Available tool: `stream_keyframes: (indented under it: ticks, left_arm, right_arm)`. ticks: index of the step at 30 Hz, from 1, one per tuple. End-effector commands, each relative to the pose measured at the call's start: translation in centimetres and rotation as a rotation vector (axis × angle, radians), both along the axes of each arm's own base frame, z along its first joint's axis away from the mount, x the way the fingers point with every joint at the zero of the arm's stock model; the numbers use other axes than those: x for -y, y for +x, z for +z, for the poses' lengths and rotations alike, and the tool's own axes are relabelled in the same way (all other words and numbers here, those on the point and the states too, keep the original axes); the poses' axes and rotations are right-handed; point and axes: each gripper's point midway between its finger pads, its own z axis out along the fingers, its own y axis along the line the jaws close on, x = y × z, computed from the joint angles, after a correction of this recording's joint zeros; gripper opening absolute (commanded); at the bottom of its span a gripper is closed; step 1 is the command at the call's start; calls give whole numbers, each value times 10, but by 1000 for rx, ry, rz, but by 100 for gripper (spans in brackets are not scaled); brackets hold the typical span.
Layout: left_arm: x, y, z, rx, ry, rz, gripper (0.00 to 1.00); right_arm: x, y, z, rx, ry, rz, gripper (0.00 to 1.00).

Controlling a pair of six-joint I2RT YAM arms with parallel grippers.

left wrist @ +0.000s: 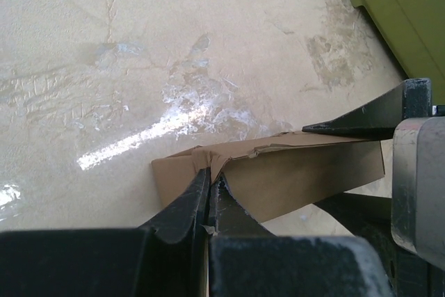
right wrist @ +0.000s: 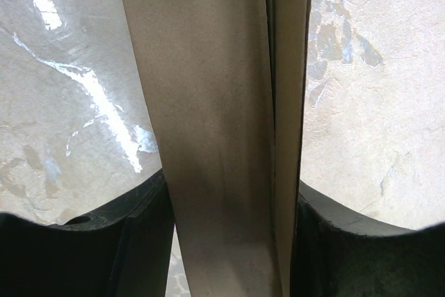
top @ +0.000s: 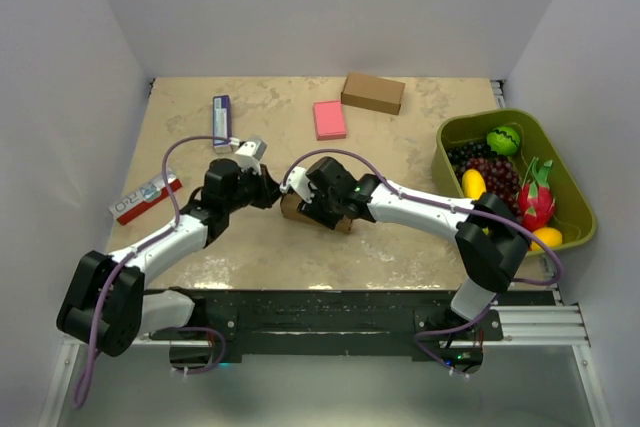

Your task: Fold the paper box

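Paper box (top: 340, 223), plain brown and half-formed: found mid-table, wedged between left pincer (top: 272, 194) and right pincer (top: 322, 199), mostly hidden beneath the right one.

Left pincer (left wrist: 208, 184): clamped fully shut on a thin, crumpled corner flap of the paper box (left wrist: 306, 179), with the long panel stretched away ahead and to its right. No gap between its fingers.

Right pincer (right wrist: 229, 241): stood about half open, straddled the paper box (right wrist: 208, 123) across its width, both fingers pressed flat against opposite side walls. Held, not merely bracketed, as far as could be told. Seen too from the left wrist, as dark fingers (left wrist: 375, 119) above and below the panel's far end.

Handling, judged only from appearance: very light; thin card, stiff along flat panels, floppy at creases, easily dented or torn at the wrinkled corner. Matte surface, so likely decent grip, little slipping. Best taken across flat walls near a crease, as by the right pincer, or by a flap's free edge, as by the left. Hard squeezing mid-panel likely to crush the hollow shape. Glossy tan table (top: 400, 247) below both pincers, apt to let the carton slide if pushed unsupported.
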Motion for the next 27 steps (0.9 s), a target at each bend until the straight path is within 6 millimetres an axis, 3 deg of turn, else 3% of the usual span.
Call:
stream_keyframes:
  ticks: [1, 6, 14, 17, 22, 27]
  left_arm:
    - [-6, -56, -61, -249, 103, -53, 0]
    - [-16, -58, -69, -258, 180, -3, 0]
    - [-15, -60, -74, -239, 276, 1, 0]
    - [-15, -59, -73, -233, 299, 6, 0]
    - [-12, -55, -68, -217, 310, 9, 0]
    - [-9, -54, -66, -215, 316, 3, 0]
  right_arm:
    - [12, -3, -26, -74, -30, -85, 52]
    - [14, -1, -25, -67, -29, -93, 52]
    - [15, 7, -11, -34, -10, -134, 57]
    - [15, 8, -2, -25, 15, -158, 66]
    - [19, 9, 20, -3, 63, -240, 89]
    - [35, 9, 39, 16, 94, -348, 96]
